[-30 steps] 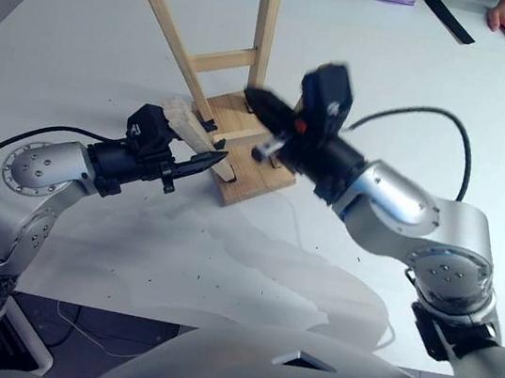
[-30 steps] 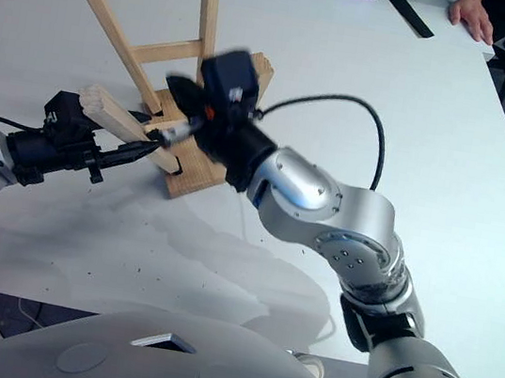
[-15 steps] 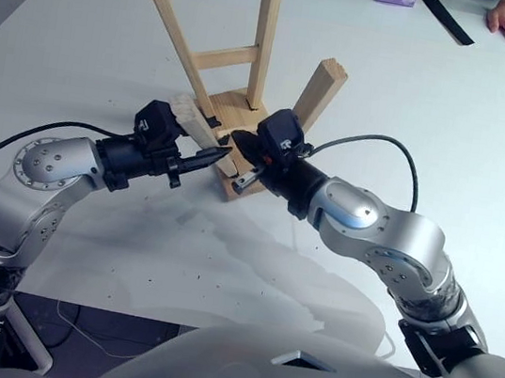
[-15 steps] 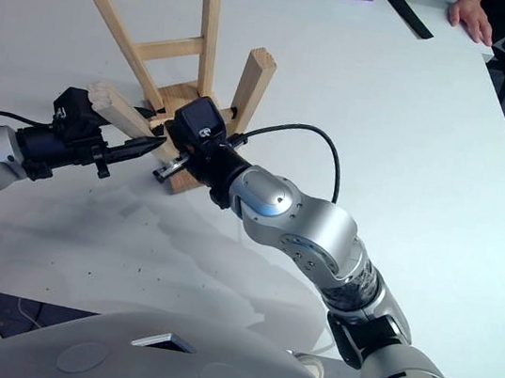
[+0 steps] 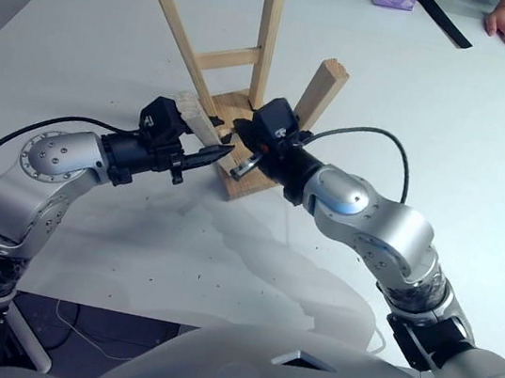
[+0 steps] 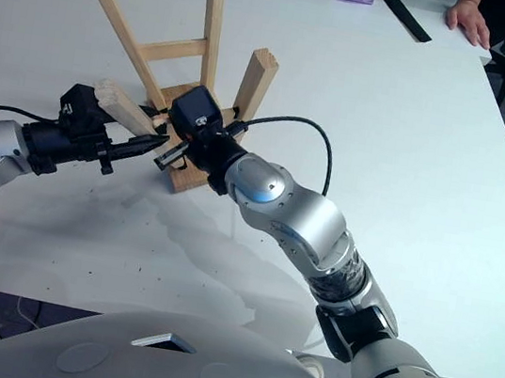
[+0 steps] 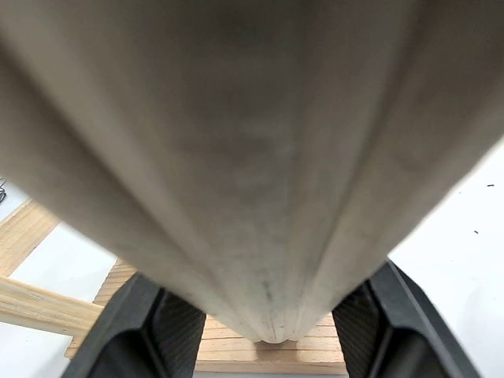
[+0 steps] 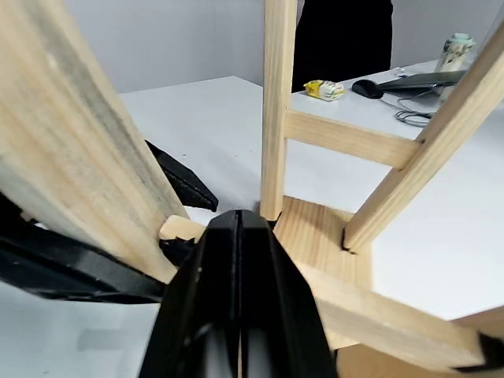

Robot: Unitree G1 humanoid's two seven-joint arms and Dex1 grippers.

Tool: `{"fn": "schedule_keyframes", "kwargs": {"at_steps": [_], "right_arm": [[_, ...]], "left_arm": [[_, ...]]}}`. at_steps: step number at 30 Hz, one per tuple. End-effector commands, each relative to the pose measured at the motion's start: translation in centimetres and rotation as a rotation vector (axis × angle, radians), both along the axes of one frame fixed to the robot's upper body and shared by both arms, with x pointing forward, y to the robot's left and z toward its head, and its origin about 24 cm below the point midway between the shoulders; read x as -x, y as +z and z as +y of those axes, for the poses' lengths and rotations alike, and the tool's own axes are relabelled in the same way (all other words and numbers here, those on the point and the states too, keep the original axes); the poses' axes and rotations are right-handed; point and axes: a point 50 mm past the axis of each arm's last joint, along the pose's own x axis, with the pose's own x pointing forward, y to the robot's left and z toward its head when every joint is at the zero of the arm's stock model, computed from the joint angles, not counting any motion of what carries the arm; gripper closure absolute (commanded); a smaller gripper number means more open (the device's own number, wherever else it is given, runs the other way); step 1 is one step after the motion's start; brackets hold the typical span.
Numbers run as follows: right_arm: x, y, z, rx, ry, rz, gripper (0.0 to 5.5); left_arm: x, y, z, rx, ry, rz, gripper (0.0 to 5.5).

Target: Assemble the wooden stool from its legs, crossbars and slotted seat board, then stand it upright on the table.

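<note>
Over the near corner of the upturned seat board (image 5: 232, 105), the right gripper (image 8: 240, 228) is now sitting low with its jaws pressed together on nothing; a second ago it was blurring past higher up, above the board's middle, and it has been swinging down toward the left gripper (image 5: 212, 155) since. Its retreat is uncovering a third leg (image 5: 321, 90), which is leaning in the board's right side; two legs joined by a crossbar (image 5: 227, 57) are standing in the far side as before. The left gripper is keeping almost the same place on the table (image 5: 414, 128), and its jaws appear clamped on the fourth leg (image 5: 191, 113), which is slanting down to the board's near left corner. Judging from this, three legs are seated and the last is being fitted; the right arm is probably coming in to steady the board; turning the stool upright is still waiting.
</note>
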Motion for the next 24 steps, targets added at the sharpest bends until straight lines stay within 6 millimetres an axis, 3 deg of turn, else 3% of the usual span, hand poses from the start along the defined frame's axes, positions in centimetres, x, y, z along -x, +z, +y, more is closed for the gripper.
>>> {"fn": "schedule_keyframes", "kwargs": {"at_steps": [1, 3, 6, 8, 10, 14, 16, 21, 24], "right_arm": [[0.5, -1.0, 0.6, 0.037, 0.009, 0.039, 5.5], [0.0, 0.9, 0.7, -0.063, -0.008, -0.03, 5.5], [-0.9, 5.5, 0.2, -0.35, -0.054, -0.12, 5.5], [-1.5, 7.1, -0.4, -0.449, -0.09, -0.145, 5.5], [-2.0, 6.4, -0.8, -0.407, -0.119, -0.143, 5.5], [-2.1, -0.6, -1.3, 0.034, -0.102, 0.029, 5.5], [-1.6, -2.5, -1.6, 0.14, -0.075, 0.075, 5.5], [-0.8, -2.8, -1.1, 0.157, -0.034, 0.098, 5.5], [-1.1, 0.1, -0.3, 0.01, -0.033, -0.017, 5.5]], "left_arm": [[1.2, -5.6, 2.7, -0.265, 0.067, 0.348, 3.45], [1.1, -5.6, 2.8, -0.266, 0.062, 0.352, 3.45], [0.7, -5.7, 3.0, -0.271, 0.059, 0.353, 3.45], [0.6, -5.8, 3.3, -0.279, 0.06, 0.356, 3.45], [0.6, -5.9, 3.5, -0.282, 0.06, 0.358, 3.45], [0.9, -6.1, 3.5, -0.279, 0.065, 0.363, 3.45], [1.1, -6.1, 3.5, -0.278, 0.068, 0.366, 3.45], [1.3, -6.3, 3.3, -0.278, 0.064, 0.372, 3.45], [1.4, -6.4, 3.2, -0.281, 0.064, 0.373, 3.45]]}}
